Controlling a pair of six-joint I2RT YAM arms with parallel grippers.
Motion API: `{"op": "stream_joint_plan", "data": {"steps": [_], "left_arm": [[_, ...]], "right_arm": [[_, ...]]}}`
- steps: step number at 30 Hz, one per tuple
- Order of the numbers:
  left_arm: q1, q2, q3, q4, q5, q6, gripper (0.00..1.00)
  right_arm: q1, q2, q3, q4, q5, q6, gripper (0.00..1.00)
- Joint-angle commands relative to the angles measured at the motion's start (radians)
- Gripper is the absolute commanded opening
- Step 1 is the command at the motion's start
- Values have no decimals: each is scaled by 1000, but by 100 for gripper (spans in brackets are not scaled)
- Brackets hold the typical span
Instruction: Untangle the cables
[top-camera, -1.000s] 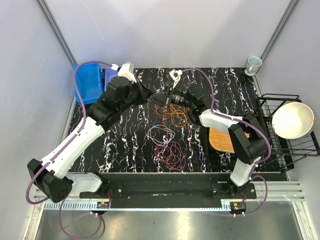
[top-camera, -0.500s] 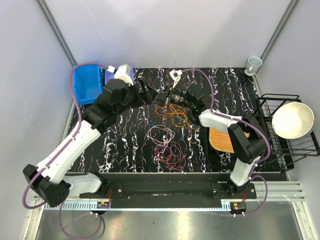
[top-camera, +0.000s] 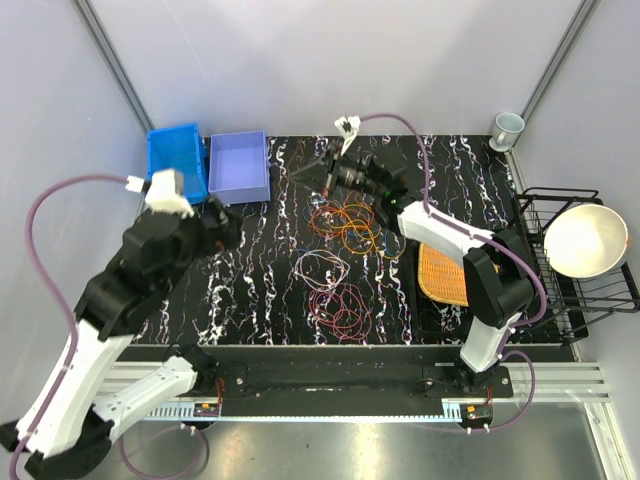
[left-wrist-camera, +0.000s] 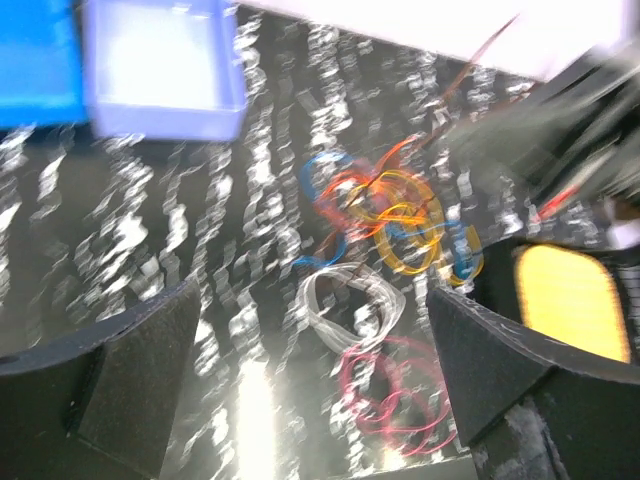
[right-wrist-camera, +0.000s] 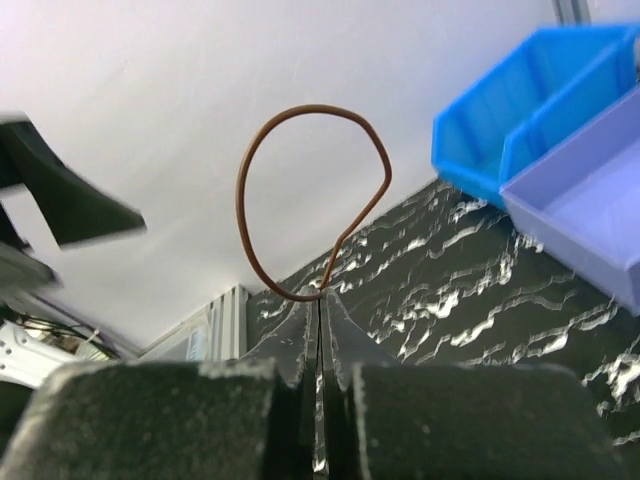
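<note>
Cables (top-camera: 352, 228) are lying in a loose chain down the middle of the black marbled table (top-camera: 250, 285). An orange, yellow and blue tangle (top-camera: 340, 215) is sitting just above the centre of the top view, a whitish-pink loop (top-camera: 320, 268) is resting just below it, and magenta loops (top-camera: 340, 310) are spreading lower again, toward the bottom edge of the table. The right gripper (top-camera: 322, 172) is hovering above the tangle in the upper middle of the frame. Its wrist view shows the jaws pressing tight together on the stem of a thin brown loop (right-wrist-camera: 316, 108), which is standing up out of the fingertips against the pale wall (whether its other end is running down into the tangle is too fine to tell). The left gripper (left-wrist-camera: 315, 295) is hanging at the left of the top view, well apart from the cables, with its jaws spreading wide and gripping nothing; in its blurred wrist view the cables are showing on the table between the two fingers. A blue bin (top-camera: 175, 160) and a lavender bin (top-camera: 238, 165) are sitting side by side at the upper left. A woven mat (top-camera: 440, 275) is lying right of the cables, partly under the right arm. A bowl (top-camera: 585, 240) is resting in a wire rack (top-camera: 560, 300) at the right edge, and a mug (top-camera: 507, 128) is standing at the upper right.
</note>
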Motion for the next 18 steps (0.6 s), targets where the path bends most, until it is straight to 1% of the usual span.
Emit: {"op": "stream_joint_plan", "data": {"steps": [1,4,8,9,11,12,14,18], "left_arm": [[3,-118,-149,-121,-106,-6,99],[4,-197,-238,-121,-111,-20,99],[3,-239,-315,-121,-127,-26,99],[4,-247,-342,-121,-126,-29,99],[1,-270,-372,-118,-137,-43,99],[3,-280,-390,-110,-140,-58,99],[1,-305,-393,-95,-131,-45,99],[3,-343,-404,-89,-180,-42,99]], "right_arm": [[11,-41,169,-109,26,-74,0],[10,-17,284,-170,29,-99,0],[10,49,447,-233,26,-113,0],[10,65,517,-242,24,-114,0],[10,111,594,-271,18,-111,0],[11,129,669,-281,16,-111,0],[11,181,743,-299,26,-108,0],[13,292,965,-307,65,-91,0]]}}
